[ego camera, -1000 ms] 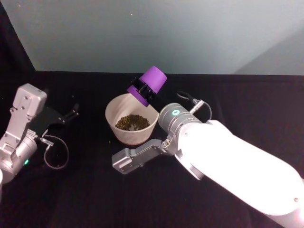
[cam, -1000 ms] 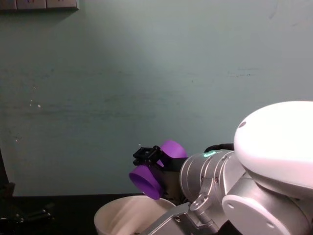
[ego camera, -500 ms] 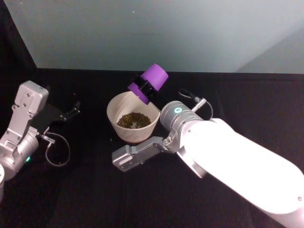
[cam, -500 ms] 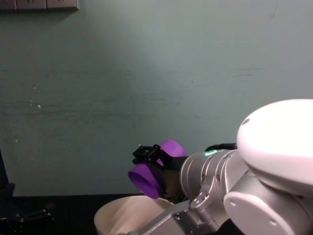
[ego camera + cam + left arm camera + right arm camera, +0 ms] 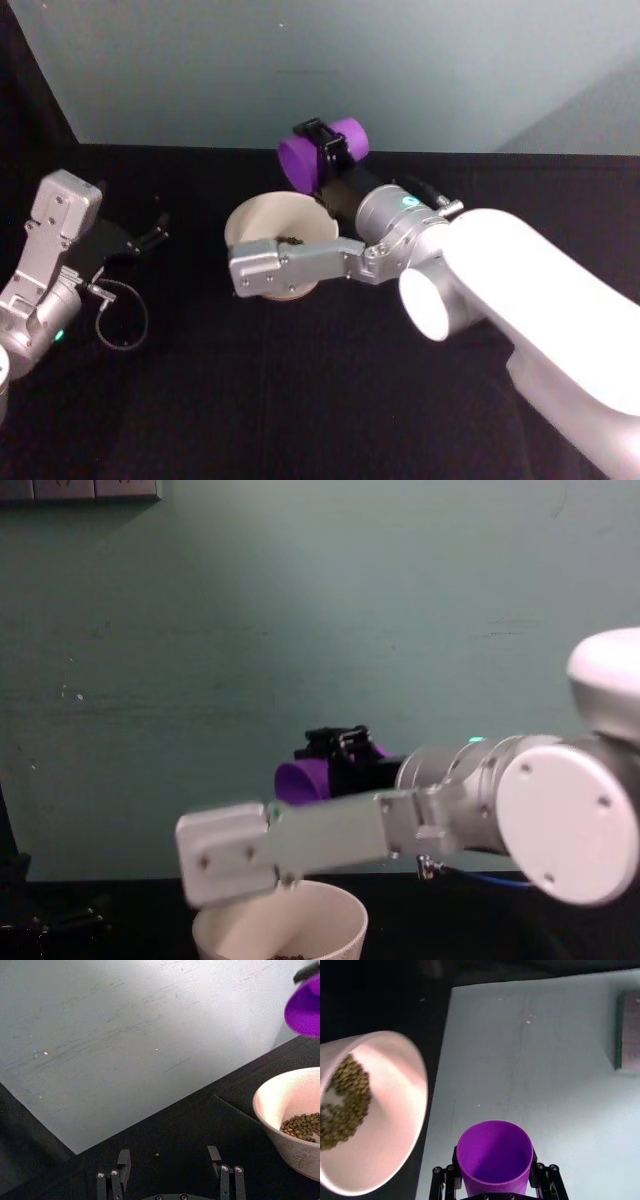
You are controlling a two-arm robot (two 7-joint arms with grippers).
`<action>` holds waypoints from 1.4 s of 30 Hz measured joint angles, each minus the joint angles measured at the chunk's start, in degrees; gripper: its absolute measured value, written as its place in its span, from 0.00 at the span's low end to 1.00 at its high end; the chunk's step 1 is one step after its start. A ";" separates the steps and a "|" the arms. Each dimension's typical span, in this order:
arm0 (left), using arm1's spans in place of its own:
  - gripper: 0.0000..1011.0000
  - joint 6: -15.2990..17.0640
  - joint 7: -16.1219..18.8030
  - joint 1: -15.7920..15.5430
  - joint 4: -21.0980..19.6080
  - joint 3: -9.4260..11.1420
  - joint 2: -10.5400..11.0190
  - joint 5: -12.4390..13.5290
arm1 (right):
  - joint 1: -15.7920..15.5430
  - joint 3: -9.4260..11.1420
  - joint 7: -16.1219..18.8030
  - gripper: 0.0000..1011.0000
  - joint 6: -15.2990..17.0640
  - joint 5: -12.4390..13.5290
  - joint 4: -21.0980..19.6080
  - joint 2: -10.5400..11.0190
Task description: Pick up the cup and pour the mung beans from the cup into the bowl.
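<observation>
The right gripper (image 5: 323, 150) is clamped on the cup (image 5: 297, 165), a black finger pressed to each side of its purple wall, and holds it in the air. The cup lies almost on its side with its mouth turned toward the robot's left. In the right wrist view its inside looks like bare purple. In the head view the cup sits at about 1 o'clock from the bowl (image 5: 262, 215), just beyond the far rim. In the chest view it hangs above the bowl with open space between them.

The mung beans (image 5: 301, 1126) lie as a small dark heap in the bottom of the bowl, which stands upright on the black table (image 5: 300, 400). A grey bracket (image 5: 290, 265) on the right arm (image 5: 520, 290) crosses in front of the bowl's near side, and the white arm itself runs off toward 4 o'clock.

The left gripper (image 5: 168, 1153) sits low at about 9 o'clock from the bowl, well apart from it. Its two fingers are spread with nothing between them. A single stray grain (image 5: 157, 1155) lies on the table near those fingers. A pale wall (image 5: 300, 60) stands behind the table.
</observation>
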 joint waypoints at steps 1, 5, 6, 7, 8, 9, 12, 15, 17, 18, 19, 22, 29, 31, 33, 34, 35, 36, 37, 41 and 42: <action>0.99 0.00 0.00 0.00 0.00 0.00 0.00 0.00 | -0.23 0.44 -0.28 0.72 -0.12 0.80 -0.17 -0.04; 0.99 0.00 0.00 0.00 0.00 0.00 0.00 0.00 | -2.11 3.56 -2.72 0.72 -0.54 4.95 -1.60 -0.11; 0.99 0.00 0.00 0.00 0.00 0.00 0.00 0.00 | -2.93 4.80 -3.45 0.72 -0.68 6.67 -2.27 -0.13; 0.99 0.00 0.00 0.00 0.00 0.00 0.00 0.00 | -3.47 5.62 -3.87 0.72 -0.78 7.66 -2.70 -0.14; 0.99 0.00 0.00 0.00 0.00 0.00 0.00 0.00 | -3.81 6.20 -4.19 0.72 -0.85 8.50 -2.99 -0.16; 0.99 0.00 0.00 0.00 0.00 0.00 0.00 0.00 | -4.34 6.97 -4.52 0.72 -0.96 9.51 -3.39 -0.17; 0.99 0.00 0.00 0.00 0.00 0.00 0.00 0.00 | -6.49 10.12 -5.59 0.72 -1.65 13.87 -4.87 -0.26; 0.99 0.00 0.00 0.00 0.00 0.00 0.00 0.00 | -8.69 13.17 -6.67 0.72 -2.81 18.42 -6.07 -0.29; 0.99 0.00 0.00 0.00 0.00 0.00 0.00 0.00 | -9.84 14.95 -7.14 0.72 -3.87 21.39 -6.67 -0.36; 0.99 0.00 0.00 0.00 0.00 0.00 0.00 0.00 | -10.85 16.53 -7.23 0.72 -4.78 24.10 -7.09 -0.42; 0.99 0.00 0.00 0.00 0.00 0.00 0.00 0.00 | -11.85 18.19 -7.14 0.72 -5.63 27.13 -7.45 -0.48; 0.99 0.00 0.00 0.00 0.00 0.00 0.00 0.00 | -13.44 21.14 -6.04 0.72 -6.94 32.99 -7.78 -0.67; 0.99 0.00 0.00 0.00 0.00 0.00 0.00 0.00 | -16.01 26.41 -1.58 0.72 -7.71 46.33 -7.35 -1.51; 0.99 0.00 0.00 0.00 0.00 0.00 0.00 0.00 | -16.41 27.12 -0.59 0.72 -7.70 48.68 -7.06 -1.66; 0.99 0.00 0.00 0.00 0.00 0.00 0.00 0.00 | -17.01 28.19 0.79 0.72 -7.60 52.12 -6.45 -1.96; 0.99 0.00 0.00 0.00 0.00 0.00 0.00 0.00 | -17.44 28.91 1.40 0.72 -7.47 54.16 -6.02 -2.24; 0.99 0.00 0.00 0.00 0.00 0.00 0.00 0.00 | -17.44 28.91 1.40 0.72 -7.47 54.16 -6.02 -2.24; 0.99 0.00 0.00 0.00 0.00 0.00 0.00 0.00 | -17.95 29.55 1.93 0.72 -7.18 56.13 -5.70 -2.53; 0.99 0.00 0.00 0.00 0.00 0.00 0.00 0.00 | -18.41 30.04 2.23 0.72 -6.94 57.60 -5.45 -2.74; 0.99 0.00 0.00 0.00 0.00 0.00 0.00 0.00 | -19.63 31.49 3.07 0.72 -5.99 61.93 -4.70 -3.54; 0.99 0.00 0.00 0.00 0.00 0.00 0.00 0.00 | -19.84 31.79 3.28 0.72 -5.78 62.80 -4.53 -3.72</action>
